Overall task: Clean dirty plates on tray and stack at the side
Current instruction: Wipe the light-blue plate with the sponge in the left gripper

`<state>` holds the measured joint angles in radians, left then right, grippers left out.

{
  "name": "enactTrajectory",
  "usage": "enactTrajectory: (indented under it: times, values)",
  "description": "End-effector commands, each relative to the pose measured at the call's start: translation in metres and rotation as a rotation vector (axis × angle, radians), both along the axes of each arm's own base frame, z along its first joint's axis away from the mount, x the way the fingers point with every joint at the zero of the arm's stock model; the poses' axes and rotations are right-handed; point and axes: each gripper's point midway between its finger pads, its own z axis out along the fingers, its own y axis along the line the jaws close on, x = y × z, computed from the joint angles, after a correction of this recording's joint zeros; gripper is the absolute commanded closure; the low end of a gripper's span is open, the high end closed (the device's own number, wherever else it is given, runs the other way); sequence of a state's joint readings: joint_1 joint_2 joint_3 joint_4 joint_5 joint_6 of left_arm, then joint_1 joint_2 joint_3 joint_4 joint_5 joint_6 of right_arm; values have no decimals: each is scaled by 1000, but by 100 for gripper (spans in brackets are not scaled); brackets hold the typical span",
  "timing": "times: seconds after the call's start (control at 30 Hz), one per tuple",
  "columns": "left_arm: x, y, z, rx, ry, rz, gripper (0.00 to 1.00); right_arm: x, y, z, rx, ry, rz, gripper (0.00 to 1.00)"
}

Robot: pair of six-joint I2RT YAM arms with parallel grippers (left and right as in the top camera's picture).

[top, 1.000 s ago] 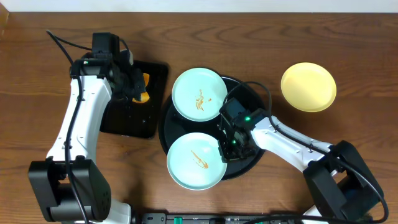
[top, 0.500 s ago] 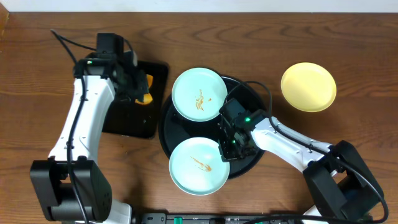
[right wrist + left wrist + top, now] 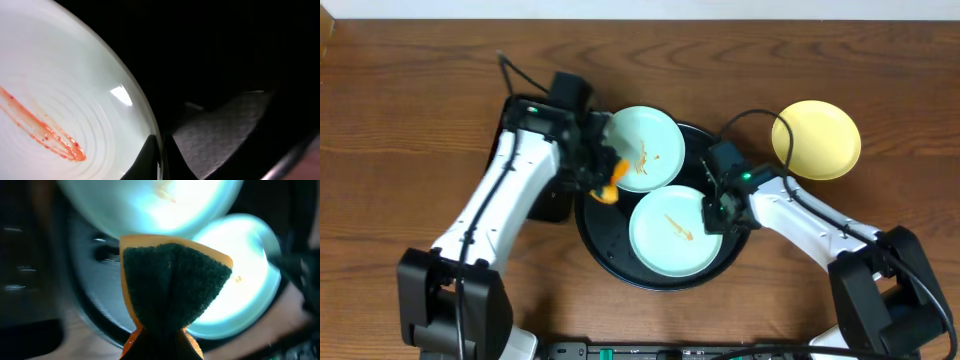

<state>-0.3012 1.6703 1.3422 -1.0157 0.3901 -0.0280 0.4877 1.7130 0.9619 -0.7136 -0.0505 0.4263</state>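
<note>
Two pale turquoise plates with orange-brown smears lie on the round black tray (image 3: 610, 252): a far plate (image 3: 642, 146) and a near plate (image 3: 674, 230). My right gripper (image 3: 712, 214) is shut on the near plate's right rim; the right wrist view shows its rim (image 3: 145, 117) pinched between the fingers and the smear (image 3: 42, 131). My left gripper (image 3: 602, 175) is shut on a green-and-orange sponge (image 3: 611, 183) held over the tray's left part, beside the far plate. The sponge (image 3: 172, 282) is in the middle of the left wrist view. A clean pale yellow plate (image 3: 816, 138) sits on the bare wood at the right.
A rectangular black tray (image 3: 552, 205) lies left of the round tray, mostly hidden under my left arm. Cables run over both arms. Wood tabletop (image 3: 400, 130) surrounds the trays.
My left gripper carried the sponge from the rectangular tray rightward to over the round tray. My right gripper slid the near turquoise plate right and back, toward the tray's middle.
</note>
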Motion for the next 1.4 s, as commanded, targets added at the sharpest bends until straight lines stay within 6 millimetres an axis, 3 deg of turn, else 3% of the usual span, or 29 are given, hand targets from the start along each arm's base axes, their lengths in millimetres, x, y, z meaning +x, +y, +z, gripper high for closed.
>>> enactTrajectory:
  times: [0.0,0.27,0.4,0.7,0.93,1.37]
  values:
    - [-22,-27,-4,-57,40,-107,92,15,-19,4,-81,-65,3,99]
    - [-58,-69,-30,-59,62,-213,92,14,-18,4,-82,-63,4,99]
    - [-71,-100,-37,-157,73,-247,92,14,-18,4,-82,-62,4,99]
    - [-74,-140,-56,-212,97,-105,92,11,-20,4,-88,-51,4,99]
    - [-66,-151,-54,-243,121,19,92,10,-20,4,-89,-49,5,99]
    - [-63,-149,-67,-243,173,199,92,10,-20,4,-89,-49,5,99]
